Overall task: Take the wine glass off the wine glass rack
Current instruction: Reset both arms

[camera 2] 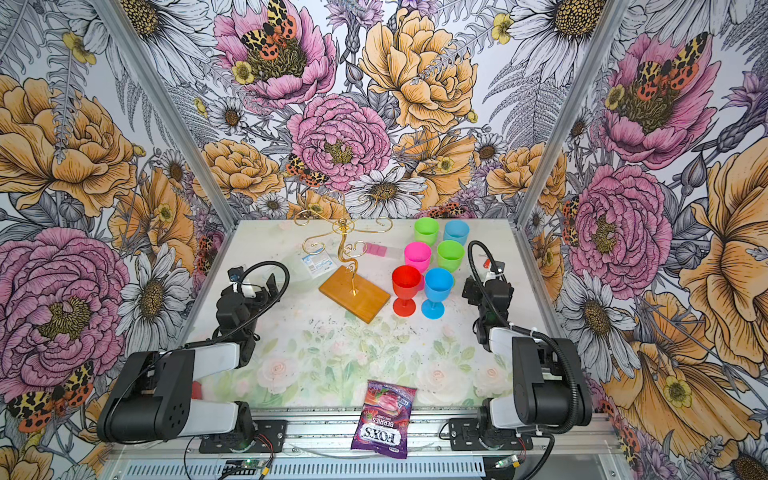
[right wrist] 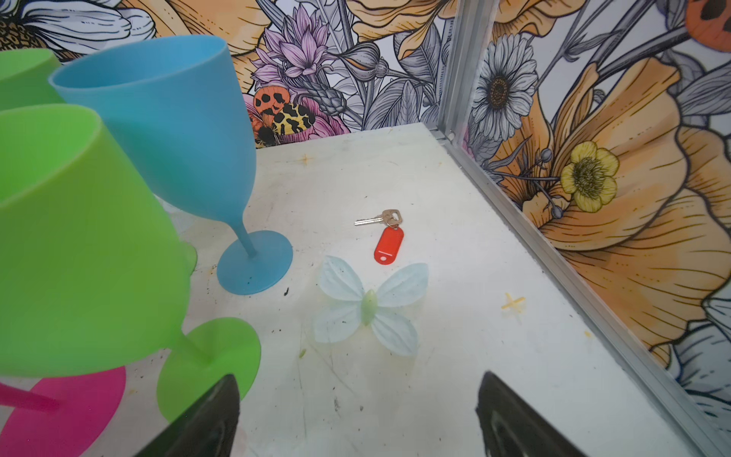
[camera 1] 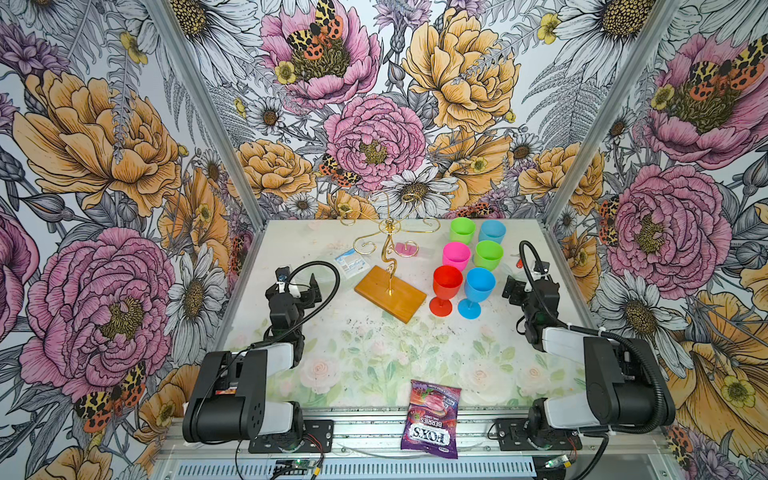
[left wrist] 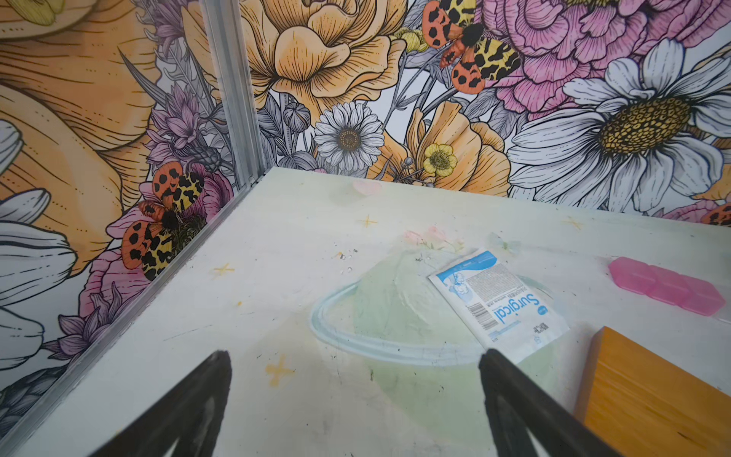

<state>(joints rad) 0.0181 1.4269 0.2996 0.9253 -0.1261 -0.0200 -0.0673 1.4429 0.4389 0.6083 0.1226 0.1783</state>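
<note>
I see the left gripper (left wrist: 356, 356) and right gripper (right wrist: 360, 378) spread wide; neither grips anything. Six coloured wine glasses (camera 1: 456, 254) stand upright beside the wine glass rack (camera 1: 374, 286).

Purple candy bag (camera 1: 431, 419): "FOXS", "BERRIES", upside down. White sachet (left wrist: 500, 304): "Surgical".

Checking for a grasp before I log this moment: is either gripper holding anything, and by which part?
Nothing is held. The left gripper and the right gripper both stand open over the table, with nothing between their jaws.
</note>
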